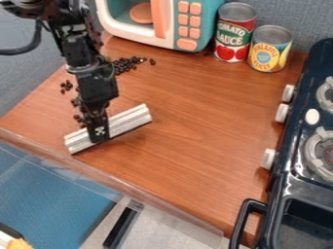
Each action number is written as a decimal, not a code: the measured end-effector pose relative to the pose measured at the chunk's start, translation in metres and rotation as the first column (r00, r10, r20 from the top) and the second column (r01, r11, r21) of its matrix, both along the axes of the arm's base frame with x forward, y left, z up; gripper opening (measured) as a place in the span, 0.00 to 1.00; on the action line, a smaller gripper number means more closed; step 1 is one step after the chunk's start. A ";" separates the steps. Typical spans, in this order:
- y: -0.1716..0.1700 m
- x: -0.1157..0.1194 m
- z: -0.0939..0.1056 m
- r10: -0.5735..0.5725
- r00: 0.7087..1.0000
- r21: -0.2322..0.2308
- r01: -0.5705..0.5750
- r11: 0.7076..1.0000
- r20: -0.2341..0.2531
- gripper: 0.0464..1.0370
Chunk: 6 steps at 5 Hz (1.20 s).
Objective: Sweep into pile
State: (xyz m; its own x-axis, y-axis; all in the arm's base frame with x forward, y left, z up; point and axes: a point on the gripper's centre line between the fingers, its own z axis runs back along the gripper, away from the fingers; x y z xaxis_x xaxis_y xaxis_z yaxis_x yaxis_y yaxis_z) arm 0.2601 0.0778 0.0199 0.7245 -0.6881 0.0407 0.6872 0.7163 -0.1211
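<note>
"What lies nearest us?"

"At seven to eight, we have a blue mat (48, 189) below the worktop (195, 141). Next, at five, we see a black handle (242, 221), with the dark oven door (302, 221) beside it. The stove (296, 168) follows at three, pale knobs (268, 158) facing the worktop."

"And the sweeping bar?"

"We find the pale, ridged bar (132, 120) at nine, slanting from its near left end to its far right end. The gripper (98, 131) has its jaws clenched on it, left of its middle. We can't tell whether the bar presses on the wood."

"How does our arm stand?"

"The black arm (79, 48) enters at ten to eleven and drops steeply, leaning a little so that its lower end sits farther right. The jaws point down; a cable (25, 49) loops out left of the arm."

"Where are the beads we're sweeping?"

"We see dark beads (135, 62) in three places: a few just beyond the bar at nine, a small cluster at ten, and the largest group at eleven, partly behind the arm."

"And farthest off?"

"At one, we have the red can (235, 34) with the yellow can (269, 51) just to its right; at twelve, the toy microwave (198, 22)."
</note>
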 end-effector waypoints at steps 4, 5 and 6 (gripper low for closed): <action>0.029 0.028 -0.009 0.020 1.000 0.136 -0.018 0.991 -0.019 0.33; 0.042 0.041 -0.010 0.052 0.999 0.146 -0.050 0.988 -0.011 0.33; 0.051 0.049 -0.010 0.074 0.997 0.161 -0.073 0.984 -0.004 0.33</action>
